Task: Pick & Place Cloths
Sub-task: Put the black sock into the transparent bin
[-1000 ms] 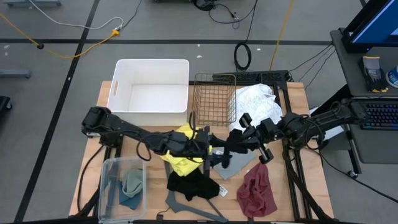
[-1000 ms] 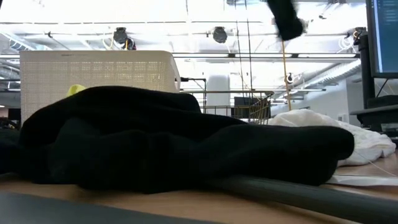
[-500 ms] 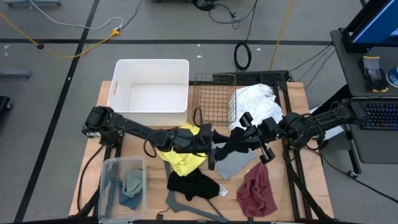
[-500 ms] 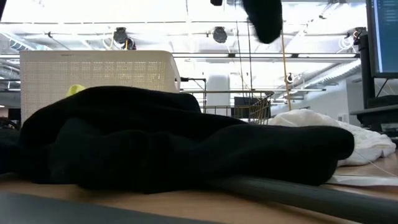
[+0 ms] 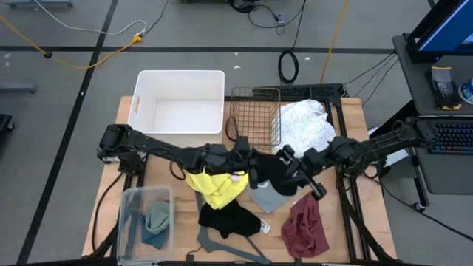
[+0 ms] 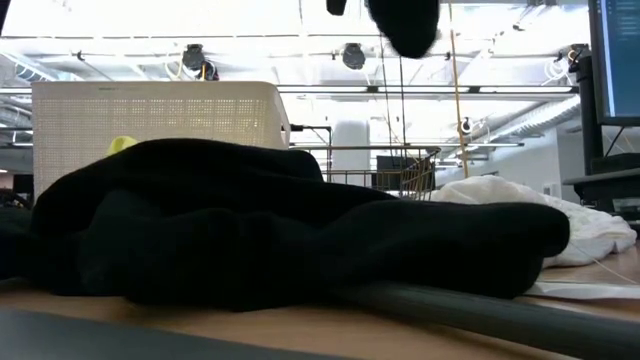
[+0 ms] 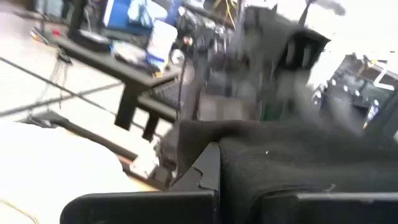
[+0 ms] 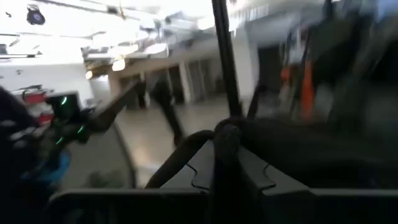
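A black cloth (image 5: pixel 270 198) hangs at the table's middle between my two grippers. My left gripper (image 5: pixel 255 168) reaches in from the left and is shut on it. My right gripper (image 5: pixel 279 168) comes from the right and is shut on the same bunched upper part. The yellow cloth (image 5: pixel 214 186) lies under the left arm and another black cloth (image 5: pixel 229 220) near the front edge. Further cloths are the maroon one (image 5: pixel 307 227) at front right, the white one (image 5: pixel 303 124) at back right, and the sage green one (image 5: pixel 157 220), which sits in a clear bin. My left gripper pinches a bunched fold of the cloth's upper part (image 7: pixel 249 155) between its two fingers, coming level from the table's left. The cloth spreads past the fingers. Its lower end (image 5: pixel 267 201) droops toward the table; whether it rests there I cannot tell. My right gripper holds a dark gathered edge of the same cloth (image 8: pixel 230 134) between its nearly closed fingers, coming roughly level from the table's right. How many layers are held does not show.
A white bin (image 5: pixel 140 103) stands at back left, with a wire basket (image 5: pixel 255 118) beside it. A clear bin (image 5: pixel 129 222) is at front left. A thin grey hanger (image 5: pixel 222 244) lies by the front edge. The two wrists stand very close together.
My left gripper has moved toward the table's back, up to the right gripper, and has shut on the cloth held there. My right gripper has carried the cloth a little toward the front and down, so the black cloth now hangs nearer the front than before.
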Controlling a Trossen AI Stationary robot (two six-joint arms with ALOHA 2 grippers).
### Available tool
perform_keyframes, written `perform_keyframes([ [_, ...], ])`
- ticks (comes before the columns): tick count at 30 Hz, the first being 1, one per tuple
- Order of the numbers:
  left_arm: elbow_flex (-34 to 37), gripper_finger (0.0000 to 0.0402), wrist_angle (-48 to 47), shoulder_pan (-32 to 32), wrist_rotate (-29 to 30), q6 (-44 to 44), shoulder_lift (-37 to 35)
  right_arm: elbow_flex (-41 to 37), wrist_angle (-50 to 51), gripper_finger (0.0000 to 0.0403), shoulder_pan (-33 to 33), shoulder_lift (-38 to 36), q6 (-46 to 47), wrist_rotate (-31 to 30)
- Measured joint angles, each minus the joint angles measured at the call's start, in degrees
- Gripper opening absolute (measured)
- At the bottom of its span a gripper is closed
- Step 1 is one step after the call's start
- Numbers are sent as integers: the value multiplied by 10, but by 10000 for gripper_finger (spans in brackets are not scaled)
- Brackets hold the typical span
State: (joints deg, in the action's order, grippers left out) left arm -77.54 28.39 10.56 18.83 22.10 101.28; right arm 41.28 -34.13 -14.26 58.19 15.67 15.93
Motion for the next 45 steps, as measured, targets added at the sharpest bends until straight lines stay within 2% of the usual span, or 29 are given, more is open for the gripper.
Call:
perform_keyframes([
  [7, 0, 2, -4, 1, 23, -42, -57, 0, 157, 71, 0, 0, 38, 8],
  [13, 0, 1, 3, 12, 12, -25, -116, 0, 226, 110, 0, 0, 31, 9],
  [19, 0, 1, -2, 32, -89, 116, -170, 0, 235, 127, 0, 0, 24, 9],
  [23, 0, 1, -61, 52, -153, 211, -206, 0, 235, 126, 0, 0, 12, 8],
  [33, 0, 0, -314, 121, -180, 419, -274, 0, 235, 123, 0, 0, 12, 8],
  [37, 0, 0, -400, 151, -208, 496, -289, 0, 234, 120, 0, 0, 12, 8],
  [45, 0, 0, -473, 212, -283, 606, -295, 0, 233, 119, 0, 0, 12, 7],
])
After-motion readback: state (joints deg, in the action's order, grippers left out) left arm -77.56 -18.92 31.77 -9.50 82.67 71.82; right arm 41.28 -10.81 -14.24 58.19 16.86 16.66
